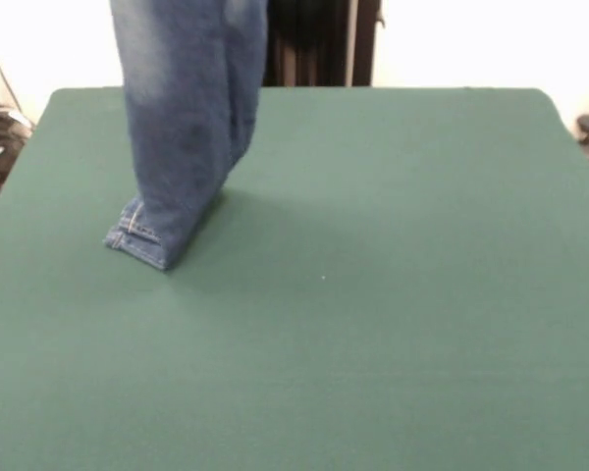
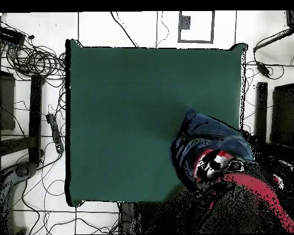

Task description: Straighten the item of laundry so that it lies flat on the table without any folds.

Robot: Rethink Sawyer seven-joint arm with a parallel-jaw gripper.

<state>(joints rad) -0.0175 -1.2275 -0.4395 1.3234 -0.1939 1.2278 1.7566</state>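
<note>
The table [image 1: 393,294] is taking up nearly the whole front view, its dark green top stretching wide and bare across the middle and toward the camera. The jeans [image 1: 182,128] are hanging in the air as a tall column over the far part of the table, on the left in the front view, running up out of the top edge of the picture. Only the bottom hem [image 1: 137,240] is touching the felt, and it is sitting bunched there, well in from the table's edges.

From overhead, the denim is showing as a dark blue heap near the side of the table closest to the robot's base, with the red and black arm [image 2: 253,193] reaching in over it. The gripper itself is clamped shut on the jeans and is bearing the garment's weight.

So this looks like the lift-and-lay stage: raised, not yet spread. The next move is likely calling for a slow drag away from the resting hem, lowering as it goes, so the legs pay out flat. There is plenty of open room toward the centre.
</note>
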